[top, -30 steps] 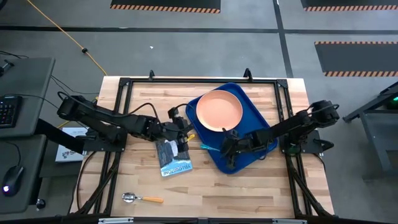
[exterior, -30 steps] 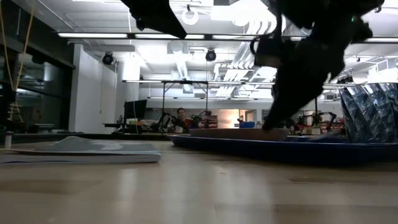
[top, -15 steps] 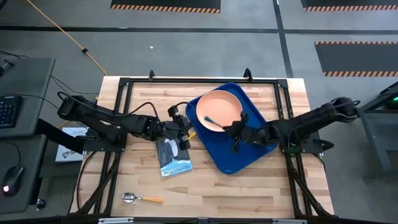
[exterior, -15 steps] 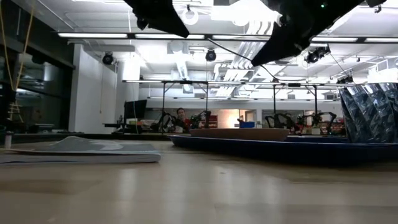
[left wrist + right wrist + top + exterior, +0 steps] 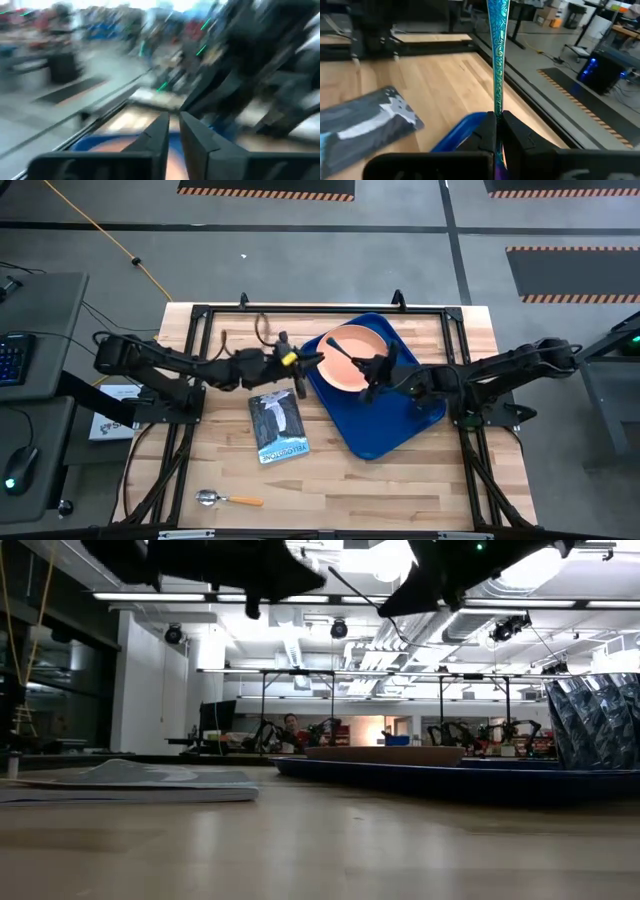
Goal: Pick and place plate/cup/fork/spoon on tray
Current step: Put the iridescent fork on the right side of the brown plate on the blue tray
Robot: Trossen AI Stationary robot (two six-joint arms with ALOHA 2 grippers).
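Now right claw point(image 5: 372, 368) pinches fork point(image 5: 344, 352) — over plate point(image 5: 362, 346).

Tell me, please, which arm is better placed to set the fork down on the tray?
The right. Its gripper is already shut on the fork and hangs above the plate on the tray. The left gripper holds nothing, by the tray's edge.
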